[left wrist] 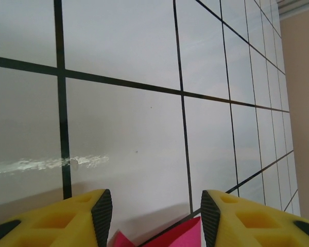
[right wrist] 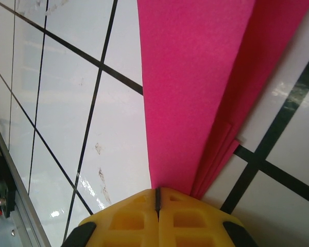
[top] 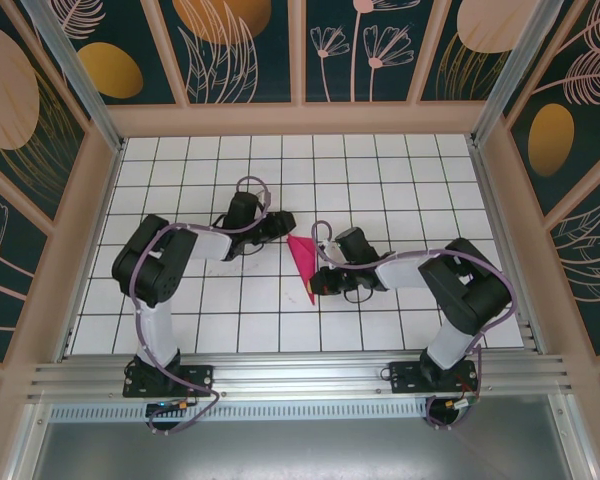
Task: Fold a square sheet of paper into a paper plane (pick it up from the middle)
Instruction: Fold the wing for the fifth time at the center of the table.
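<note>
The magenta-pink sheet is folded into a narrow pointed paper plane [top: 302, 266] that sits mid-table between the two arms, its tip pointing toward the near edge. In the right wrist view the paper plane [right wrist: 195, 87] shows several stacked layers, and they run into my right gripper [right wrist: 157, 198], whose yellow fingers are shut on it. My left gripper [left wrist: 157, 216] stands open just over the table. A corner of the pink paper [left wrist: 177, 235] shows low between its pads [left wrist: 102, 213], apart from both. In the top view the left gripper [top: 279, 226] is at the plane's wide far end.
The floor is a white tiled grid [top: 380, 170] inside a walled booth with wooden edges [top: 300, 118]. An aluminium rail [top: 300, 378] carries both arm bases at the near side. Scuff marks [right wrist: 100, 177] dot the tiles.
</note>
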